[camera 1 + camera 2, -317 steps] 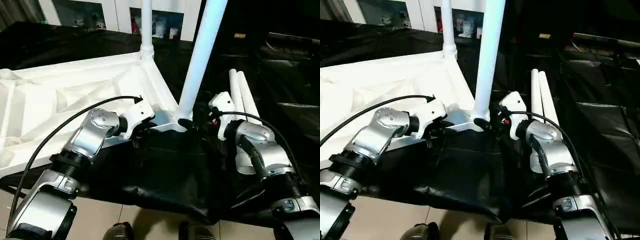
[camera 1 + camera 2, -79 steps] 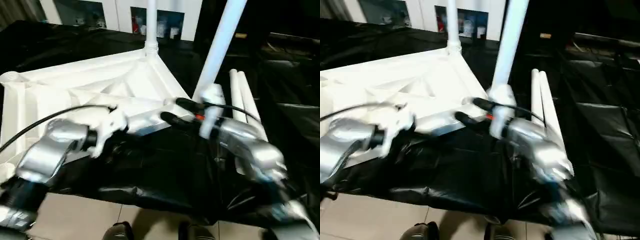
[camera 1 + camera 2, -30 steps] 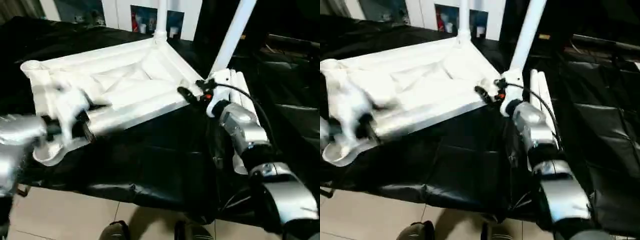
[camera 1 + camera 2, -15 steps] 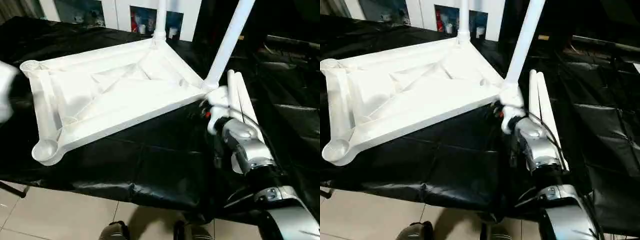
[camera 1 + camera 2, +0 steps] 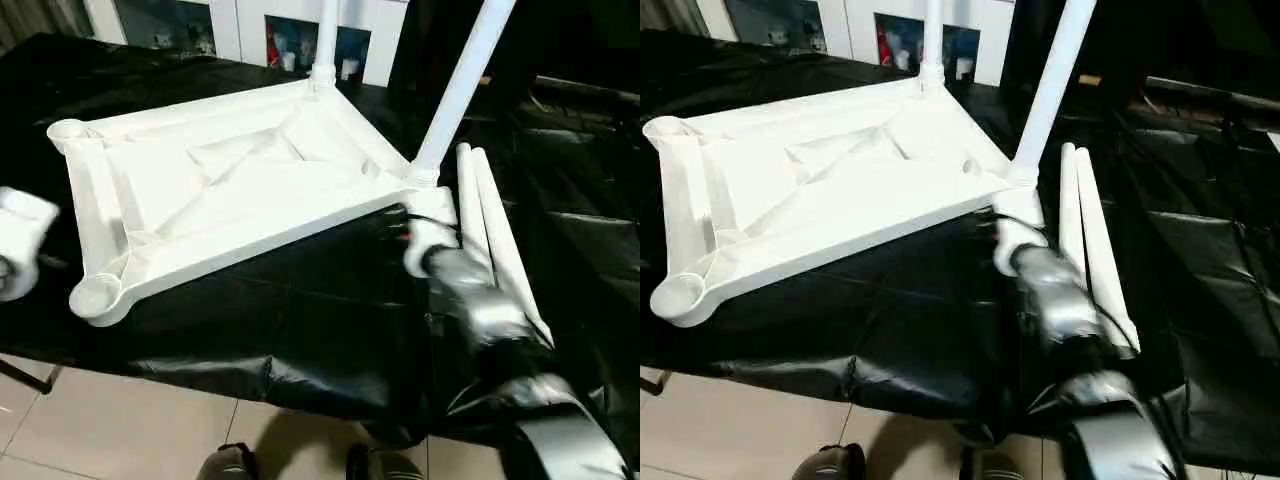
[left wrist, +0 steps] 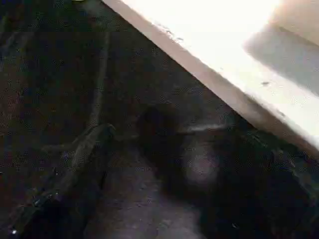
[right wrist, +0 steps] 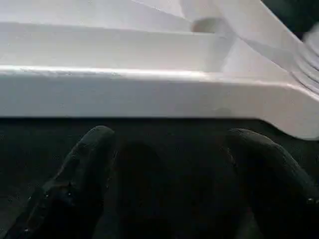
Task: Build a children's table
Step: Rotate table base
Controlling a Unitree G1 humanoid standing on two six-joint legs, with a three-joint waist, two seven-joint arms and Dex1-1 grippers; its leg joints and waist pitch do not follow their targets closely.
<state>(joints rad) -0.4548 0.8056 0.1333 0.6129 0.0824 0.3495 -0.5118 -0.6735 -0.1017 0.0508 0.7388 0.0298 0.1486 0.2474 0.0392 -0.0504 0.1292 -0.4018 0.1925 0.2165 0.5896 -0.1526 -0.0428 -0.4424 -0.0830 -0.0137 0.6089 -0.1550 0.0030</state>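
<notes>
The white tabletop (image 5: 230, 195) lies underside up on the black-covered table. One leg (image 5: 325, 35) stands in its far corner socket and a second leg (image 5: 462, 85) stands in the right corner socket. Two loose legs (image 5: 485, 220) lie side by side to the right. The near-left socket (image 5: 95, 295) and far-left socket (image 5: 65, 130) are empty. My right gripper (image 7: 169, 164) is open just in front of the tabletop's edge (image 7: 149, 97) near the right corner, holding nothing. My left arm's white wrist (image 5: 20, 250) hangs at the left, apart from the tabletop.
A black sheet (image 5: 300, 320) covers the table and hangs over its front edge above a tiled floor (image 5: 120, 430). White cabinets (image 5: 240, 15) stand behind. More black-covered surface (image 5: 580, 230) stretches to the right of the loose legs.
Since earlier, my left arm has swung off the tabletop's near edge to the far left. My right gripper has stayed by the right corner, drawing back slightly.
</notes>
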